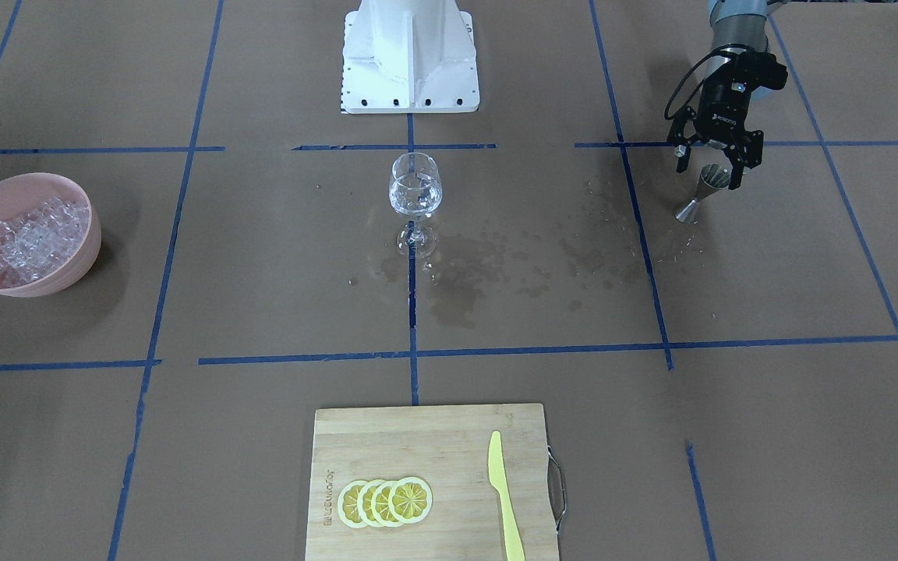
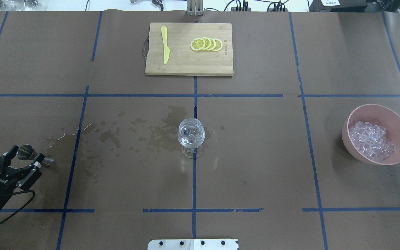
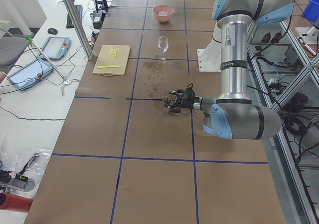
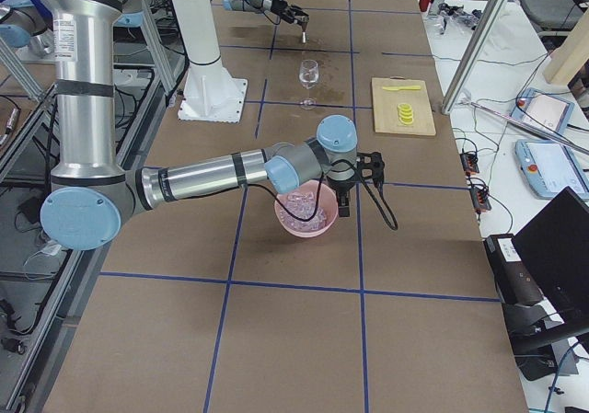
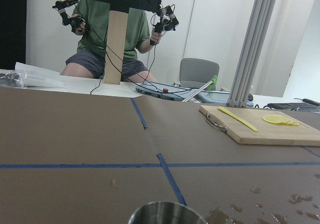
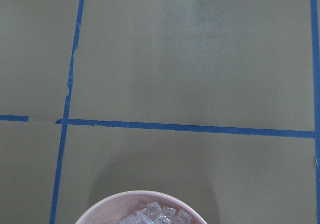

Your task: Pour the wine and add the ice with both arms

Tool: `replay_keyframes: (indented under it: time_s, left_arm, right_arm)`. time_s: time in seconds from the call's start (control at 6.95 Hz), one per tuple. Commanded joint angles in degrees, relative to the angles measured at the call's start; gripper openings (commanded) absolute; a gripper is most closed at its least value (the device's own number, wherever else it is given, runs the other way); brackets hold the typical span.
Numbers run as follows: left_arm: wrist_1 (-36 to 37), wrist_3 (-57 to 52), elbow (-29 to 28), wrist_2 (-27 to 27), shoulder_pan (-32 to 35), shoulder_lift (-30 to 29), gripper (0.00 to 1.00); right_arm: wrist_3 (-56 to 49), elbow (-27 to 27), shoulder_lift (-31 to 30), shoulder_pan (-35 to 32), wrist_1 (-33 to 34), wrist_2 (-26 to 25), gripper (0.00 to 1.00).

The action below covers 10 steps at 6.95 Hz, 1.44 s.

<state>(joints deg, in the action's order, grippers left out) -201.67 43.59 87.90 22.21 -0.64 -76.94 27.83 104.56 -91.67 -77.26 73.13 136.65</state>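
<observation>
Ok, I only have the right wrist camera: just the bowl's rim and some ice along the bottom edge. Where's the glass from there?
Observer: The wine glass stands upright at the table's middle on a blue tape line, well apart from the pink bowl.
Operator: And the left arm?
Observer: The left gripper is at the opposite end of the table from the bowl, its fingers either side of a metal jigger and spread wider than it.
Operator: Any mess I should know about?
Observer: Yes, wet patches mark the brown paper between the jigger and the glass.
</observation>
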Motion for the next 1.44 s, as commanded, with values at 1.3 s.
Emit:
replay_keyframes:
  time_s: [1.3]
  left_arm:
    - [43.60, -17.32, 3.80, 83.28, 67.33, -13.51, 1.00]
  right_arm:
    - [0.81, -0.06, 1.92, 2.98, -0.09, -5.76, 1.00]
